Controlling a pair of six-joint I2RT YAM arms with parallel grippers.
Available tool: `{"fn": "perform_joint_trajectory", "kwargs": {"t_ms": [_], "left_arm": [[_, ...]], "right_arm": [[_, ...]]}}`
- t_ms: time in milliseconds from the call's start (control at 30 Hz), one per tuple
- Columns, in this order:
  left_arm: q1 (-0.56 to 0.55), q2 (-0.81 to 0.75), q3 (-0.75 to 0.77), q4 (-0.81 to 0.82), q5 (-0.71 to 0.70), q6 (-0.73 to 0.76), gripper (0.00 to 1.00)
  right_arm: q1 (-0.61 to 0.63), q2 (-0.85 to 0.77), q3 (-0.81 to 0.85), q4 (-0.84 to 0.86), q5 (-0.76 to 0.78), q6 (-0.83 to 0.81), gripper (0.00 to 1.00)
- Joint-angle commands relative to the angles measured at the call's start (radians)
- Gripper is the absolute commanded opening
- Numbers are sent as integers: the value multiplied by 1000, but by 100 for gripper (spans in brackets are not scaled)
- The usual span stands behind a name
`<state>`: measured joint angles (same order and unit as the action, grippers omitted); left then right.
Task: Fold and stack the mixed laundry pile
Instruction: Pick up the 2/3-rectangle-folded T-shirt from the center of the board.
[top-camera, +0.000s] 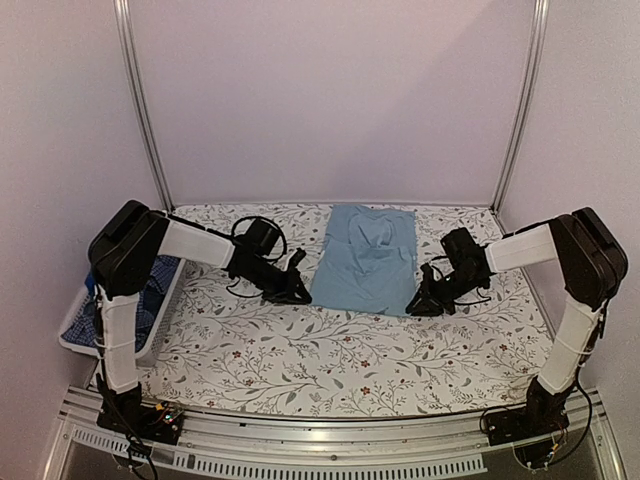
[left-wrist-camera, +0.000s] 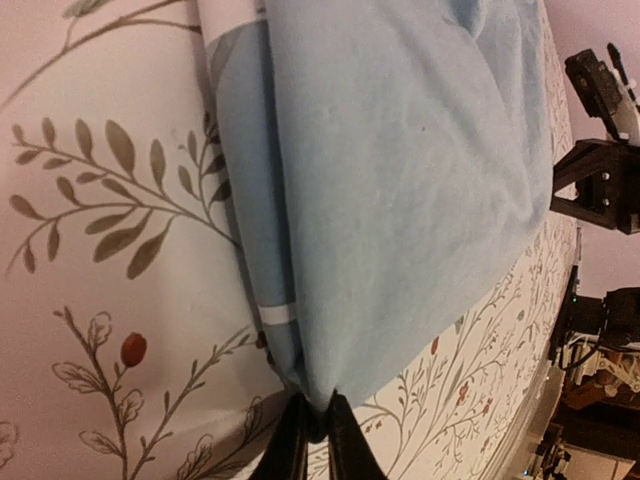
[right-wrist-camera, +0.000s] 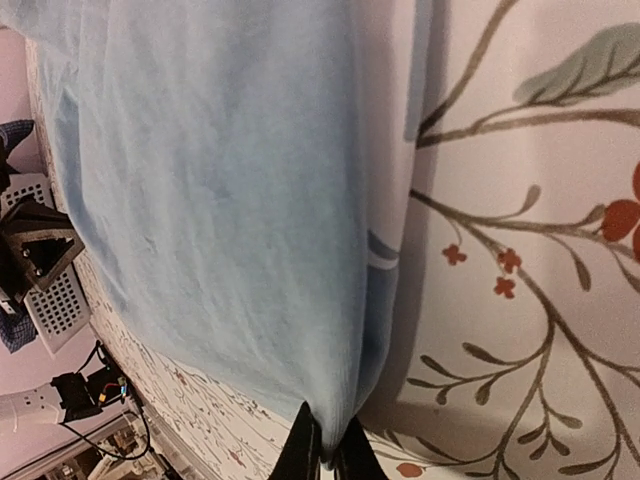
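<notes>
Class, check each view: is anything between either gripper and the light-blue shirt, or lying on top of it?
Nothing visible does. The left gripper and right gripper each pinch a near corner of the light-blue shirt, and nothing lies on it.

Soft even light, pinkish cast throughout. Faint shadows on the worktop (top-camera: 300, 360). Wrist views grainy, near edges blurred.

White arm links (top-camera: 195, 243), black joints (top-camera: 125, 245), looped black cables (top-camera: 243, 224)
</notes>
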<state>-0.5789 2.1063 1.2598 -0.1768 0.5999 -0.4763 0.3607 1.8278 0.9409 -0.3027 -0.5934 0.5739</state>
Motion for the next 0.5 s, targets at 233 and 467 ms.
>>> {"fn": "perform_joint_trajectory", "kwargs": {"t_ms": [233, 467], "left_arm": [[-43, -134, -159, -2, 51, -16, 0], [-144, -389, -373, -31, 88, -146, 0]], "right_arm": [[52, -117, -74, -30, 8, 36, 0], [157, -439, -250, -145, 1, 199, 0]]}}
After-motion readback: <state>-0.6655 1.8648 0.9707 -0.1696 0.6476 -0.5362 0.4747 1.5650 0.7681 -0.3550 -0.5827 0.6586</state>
